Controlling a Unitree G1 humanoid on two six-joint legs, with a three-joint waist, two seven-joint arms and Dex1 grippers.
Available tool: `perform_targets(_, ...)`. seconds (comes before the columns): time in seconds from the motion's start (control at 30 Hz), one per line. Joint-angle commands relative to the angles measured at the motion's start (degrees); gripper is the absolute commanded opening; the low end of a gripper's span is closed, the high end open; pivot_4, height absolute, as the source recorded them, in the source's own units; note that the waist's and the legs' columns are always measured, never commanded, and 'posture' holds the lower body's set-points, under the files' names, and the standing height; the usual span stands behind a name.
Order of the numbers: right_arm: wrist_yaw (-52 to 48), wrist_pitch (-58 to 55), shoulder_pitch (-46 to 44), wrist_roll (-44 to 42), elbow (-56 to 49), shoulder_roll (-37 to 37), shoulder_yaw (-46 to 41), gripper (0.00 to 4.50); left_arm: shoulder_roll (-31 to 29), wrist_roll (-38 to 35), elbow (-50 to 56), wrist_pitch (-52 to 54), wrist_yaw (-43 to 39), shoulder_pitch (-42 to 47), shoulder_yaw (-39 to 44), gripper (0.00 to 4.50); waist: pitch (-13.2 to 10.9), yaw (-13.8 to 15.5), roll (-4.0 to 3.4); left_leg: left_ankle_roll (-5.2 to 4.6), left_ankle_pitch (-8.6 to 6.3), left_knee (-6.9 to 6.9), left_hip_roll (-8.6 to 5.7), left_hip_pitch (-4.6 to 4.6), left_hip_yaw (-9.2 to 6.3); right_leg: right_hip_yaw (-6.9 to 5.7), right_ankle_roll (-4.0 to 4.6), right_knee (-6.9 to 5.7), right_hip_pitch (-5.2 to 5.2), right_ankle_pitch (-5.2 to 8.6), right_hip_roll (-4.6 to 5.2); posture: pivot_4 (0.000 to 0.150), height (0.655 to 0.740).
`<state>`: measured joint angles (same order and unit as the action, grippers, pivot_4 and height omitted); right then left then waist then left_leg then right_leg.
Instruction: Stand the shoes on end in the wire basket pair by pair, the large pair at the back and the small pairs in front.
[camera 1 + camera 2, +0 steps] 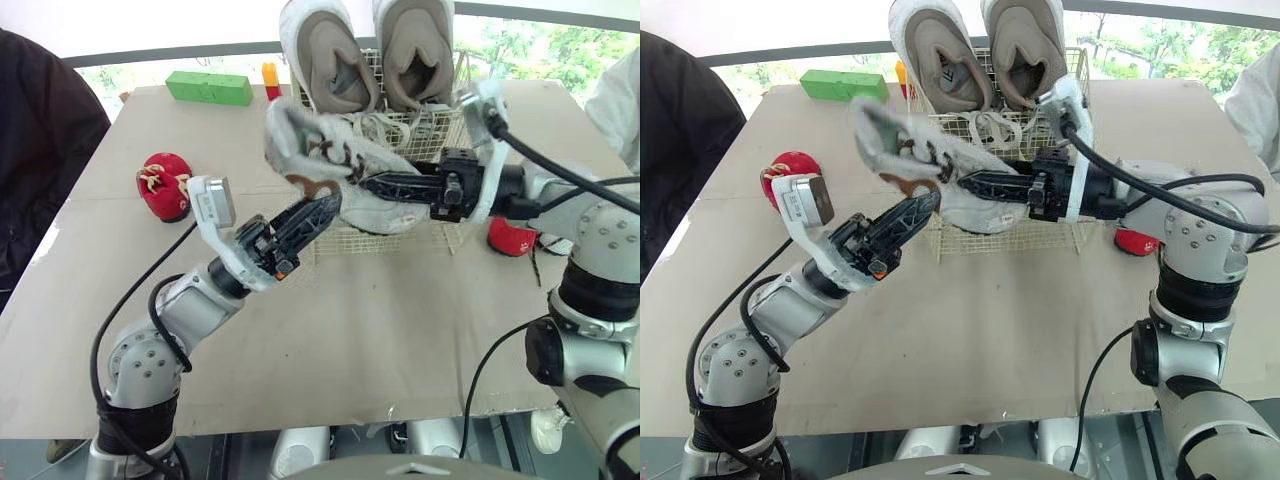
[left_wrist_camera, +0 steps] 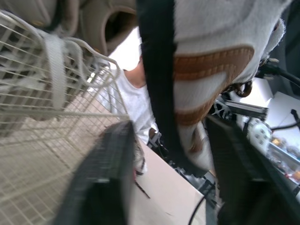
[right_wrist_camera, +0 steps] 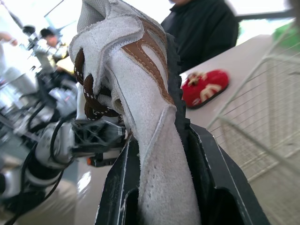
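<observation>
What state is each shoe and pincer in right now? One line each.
large pair: standing on end at the wire basket's back
white shoe: held in the air, tilted
right pincer: shut on white shoe
left pincer: open beneath white shoe
left red shoe: on table
right red shoe: on table

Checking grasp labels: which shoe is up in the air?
The white suede shoe with brown trim, clamped in the right hand. The two large beige shoes stand in the white wire basket; the small red shoes lie on the brown table.
</observation>
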<state>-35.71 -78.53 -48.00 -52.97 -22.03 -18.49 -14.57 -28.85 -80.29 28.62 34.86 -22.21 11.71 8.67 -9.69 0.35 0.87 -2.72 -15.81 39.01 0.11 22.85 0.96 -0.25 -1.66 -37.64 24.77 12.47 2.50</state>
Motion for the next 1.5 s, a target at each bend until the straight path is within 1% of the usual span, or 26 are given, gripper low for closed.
perform_targets(0.03, 4.19, 3.37, 1.59, -3.6, -4.13, 1.86, -2.93, 0.34, -0.63, -0.08, -0.61, 0.43, -1.26, 3.2, 1.68, 0.72, 0.0, -0.06, 0.0, 0.0, 0.0, 0.0, 0.0, 0.0, 0.01, 0.01, 0.0, 0.0, 0.0, 0.0, -0.04, 0.15, 0.74)
perform_targets(0.07, 4.19, 7.2, 2.81, -3.62, -5.26, 2.9, -3.85, 0.34, -1.13, 0.48, -1.27, 0.62, -1.78, 4.56, 1.87, 0.26, 0.0, -0.11, 0.0, -0.01, 0.0, 0.01, 0.0, 0.0, 0.03, 0.01, -0.01, -0.01, 0.0, 0.0, -0.21, 0.15, 0.74)
perform_targets(0.1, 4.87, 9.73, 3.8, -3.29, -6.14, 3.45, -4.38, 0.34, -1.5, 0.84, -1.93, 0.81, -2.13, 5.86, 2.09, 0.1, 0.0, -0.19, 0.01, -0.01, 0.0, 0.02, 0.01, 0.0, 0.05, 0.01, -0.01, 0.0, 0.0, 0.0, -0.3, 0.15, 0.74)
perform_targets(0.13, 3.72, 11.98, 5.57, -3.45, -8.0, 3.04, -4.17, 0.34, -1.97, 1.01, -2.82, 1.17, -2.59, 7.95, 2.21, 0.09, -0.01, -0.1, 0.01, -0.01, 0.0, 0.04, 0.02, 0.0, 0.04, 0.0, -0.02, 0.0, 0.0, 0.0, -0.35, 0.15, 0.74)
perform_targets(0.17, 2.87, 13.5, 6.85, -3.63, -9.22, 2.47, -3.69, 1.39, -2.18, 1.05, -3.44, 1.47, -2.84, 9.34, 2.3, 0.09, -0.01, -0.03, 0.01, -0.02, -0.01, 0.05, 0.03, 0.03, 0.02, -0.02, -0.02, 0.0, 0.0, 0.01, -0.4, 0.15, 0.74)
perform_targets(0.2, 2.8, 14.34, 8.43, -3.48, -10.85, 1.75, -2.66, 1.75, -2.6, 1.58, -4.36, 1.78, -3.39, 11.3, 2.21, 0.09, -0.01, -0.02, 0.01, -0.02, -0.01, 0.06, 0.02, 0.04, 0.03, -0.05, -0.03, 0.0, 0.0, 0.01, -0.44, 0.15, 0.74)
perform_targets(0.23, 3.02, 15.55, 9.74, -3.0, -12.13, 1.16, -1.8, 2.23, -3.07, 2.03, -5.28, 2.26, -3.96, 13.22, 2.11, 0.09, -0.01, -0.05, 0.01, -0.02, -0.01, 0.07, 0.02, 0.03, 0.07, -0.04, -0.03, 0.01, 0.0, 0.01, -0.45, 0.15, 0.74)
perform_targets(0.3, 4.15, 19.0, 11.76, -0.95, -14.18, 0.13, -1.01, 3.32, -4.33, 3.65, -7.23, 2.97, -5.81, 16.92, 1.91, 0.09, -0.01, -0.22, 0.02, -0.03, -0.01, 0.1, 0.03, 0.03, 0.1, -0.03, -0.05, 0.02, -0.01, 0.02, -0.46, 0.15, 0.74)
perform_targets(0.37, 3.84, 22.91, 15.19, 1.24, -16.79, -2.61, -2.1, 4.31, -6.9, 6.45, -11.14, 3.5, -8.6, 21.73, 2.29, 0.09, -0.03, -0.42, 0.05, -0.03, -0.01, 0.11, 0.03, 0.03, 0.1, -0.03, -0.05, 0.01, 0.0, 0.02, -0.47, 0.15, 0.74)
perform_targets(0.4, 2.88, 24.55, 17.41, 1.81, -18.04, -4.31, -2.75, 4.5, -8.59, 9.02, -13.16, 3.36, -10.77, 23.86, 2.05, 0.09, -0.05, -0.37, 0.08, -0.03, -0.01, 0.11, 0.03, 0.02, 0.09, -0.04, -0.05, -0.02, 0.0, 0.03, -0.48, 0.15, 0.74)
perform_targets(0.47, 0.29, 27.86, 22.77, 4.21, -20.39, -8.98, -3.47, 4.5, -12.33, 16.78, -17.23, 0.99, -16.65, 27.71, 0.01, 0.09, -0.05, -0.49, 0.08, -0.03, -0.01, 0.11, 0.03, 0.04, 0.04, -0.07, -0.06, 0.0, 0.0, 0.03, -0.53, 0.15, 0.74)
perform_targets(0.53, -2.21, 30.95, 28.1, 4.59, -22.14, -12.26, -5.13, 4.5, -14.14, 23.26, -21.83, -2.55, -21.81, 31.83, -1.6, 0.09, -0.05, -0.68, 0.08, -0.03, -0.01, 0.1, 0.02, 0.02, 0.12, 0.0, -0.13, 0.02, 0.0, 0.09, -0.55, 0.15, 0.74)
perform_targets(0.6, -4.44, 33.9, 33.32, 3.57, -23.88, -14.42, -8.0, 4.5, -15.71, 31.53, -26.74, -8.66, -28.29, 35.91, -4.13, 0.09, -0.09, -0.61, 0.14, -0.04, -0.02, 0.09, 0.02, 0.02, 0.16, 0.03, -0.15, 0.05, 0.0, 0.1, -0.55, 0.15, 0.74)
perform_targets(0.7, -4.59, 35.95, 38.18, 1.22, -25.0, -16.45, -11.69, 4.5, -16.66, 40.27, -32.21, -16.15, -36.17, 39.37, -7.06, 0.09, -0.1, -0.88, 0.14, -0.04, -0.02, 0.09, 0.03, 0.03, 0.2, 0.08, -0.15, 0.09, 0.0, 0.1, -0.56, 0.15, 0.74)
perform_targets(0.77, -4.57, 37.0, 40.71, 0.76, -25.39, -17.74, -12.96, 4.5, -15.96, 43.76, -35.57, -19.55, -39.04, 40.99, -7.71, 0.09, -0.1, -0.97, 0.14, -0.06, -0.03, 0.09, 0.05, 0.0, 0.25, 0.12, -0.15, 0.08, -0.01, 0.1, -0.54, 0.15, 0.74)
perform_targets(0.87, -3.94, 38.29, 43.1, 0.97, -26.31, -19.43, -12.68, 4.5, -14.79, 51.35, -41.97, -27.6, -42.54, 42.97, -10.15, 0.09, -0.1, -1.02, 0.15, -0.06, -0.04, 0.1, 0.08, -0.01, 0.24, 0.12, -0.15, 0.04, 0.0, 0.1, -0.55, 0.15, 0.74)
perform_targets(1.03, -2.86, 40.49, 44.09, 0.23, -26.06, -20.92, -12.62, 4.5, -12.15, 59.96, -51.52, -37.48, -45.67, 44.95, -12.47, 0.09, -0.12, -0.75, 0.18, -0.08, -0.04, 0.11, 0.08, 0.01, 0.23, 0.1, -0.16, 0.05, -0.01, 0.1, -0.55, 0.15, 0.74)
perform_targets(1.1, -2.47, 40.92, 43.93, -0.13, -25.6, -21.65, -12.44, 4.5, -11.29, 62.43, -55.01, -41.32, -47.22, 45.66, -13.08, 0.09, -0.12, -0.72, 0.2, -0.1, -0.06, 0.16, 0.07, 0.03, 0.24, 0.11, -0.16, 0.05, -0.01, 0.1, -0.54, 0.15, 0.74)
perform_targets(1.23, -1.67, 41.64, 43.69, -0.63, -25.24, -22.82, -11.49, 4.5, -11.48, 65.27, -58.67, -44.73, -51.6, 45.01, -14.11, 0.09, -0.21, -0.9, 0.34, -0.13, -0.07, 0.17, 0.07, 0.03, 0.24, 0.1, -0.16, 0.04, 0.0, 0.1, -0.54, 0.15, 0.74)
perform_targets(1.27, -1.51, 41.72, 43.59, -0.81, -25.17, -23.04, -11.34, 4.5, -11.66, 66.01, -59.35, -45.86, -51.78, 44.75, -14.02, 1.09, -0.21, -0.91, 0.34, -0.13, -0.08, 0.17, 0.09, 0.05, 0.21, 0.08, -0.17, 0.05, 0.0, 0.1, -0.54, 0.15, 0.74)
perform_targets(1.33, -1.35, 41.79, 43.49, -1.21, -24.89, -23.56, -11.21, 4.5, -11.85, 66.57, -59.57, -46.73, -51.5, 44.37, -13.27, 1.71, -0.21, -0.91, 0.35, -0.14, -0.08, 0.17, 0.1, 0.05, 0.22, 0.09, -0.17, 0.04, 0.0, 0.1, -0.53, 0.15, 0.74)
perform_targets(1.37, -1.37, 41.84, 43.61, -1.25, -24.74, -23.89, -11.17, 4.5, -11.85, 66.26, -59.07, -46.42, -51.24, 44.18, -12.68, 2.35, -0.21, -0.9, 0.35, -0.14, -0.08, 0.18, 0.1, 0.05, 0.21, 0.09, -0.17, 0.04, 0.0, 0.1, -0.52, 0.15, 0.74)
perform_targets(1.4, -1.38, 41.92, 43.74, -1.21, -24.6, -24.22, -11.11, 4.5, -11.83, 65.77, -58.49, -45.72, -50.85, 44.05, -12.05, 2.74, -0.21, -0.91, 0.35, -0.14, -0.08, 0.19, 0.1, 0.04, 0.21, 0.09, -0.17, 0.01, -0.01, 0.1, -0.52, 0.15, 0.74)
perform_targets(1.47, -1.58, 42.24, 44.03, -0.67, -24.08, -24.8, -11.26, 4.5, -12.75, 63.09, -55.5, -41.01, -51.06, 43.1, -10.14, 3.43, -0.21, -0.97, 0.35, -0.14, -0.08, 0.21, 0.1, 0.04, 0.21, 0.09, -0.17, -0.01, -0.01, 0.1, -0.51, 0.15, 0.74)
perform_targets(1.5, -1.64, 42.35, 44.15, -0.48, -23.69, -25.11, -11.48, 4.5, -13.21, 61.2, -53.6, -37.86, -51.15, 42.4, -8.87, 4.03, -0.21, -1.02, 0.35, -0.14, -0.08, 0.21, 0.1, 0.03, 0.22, 0.09, -0.17, -0.01, -0.01, 0.1, -0.52, 0.15, 0.74)
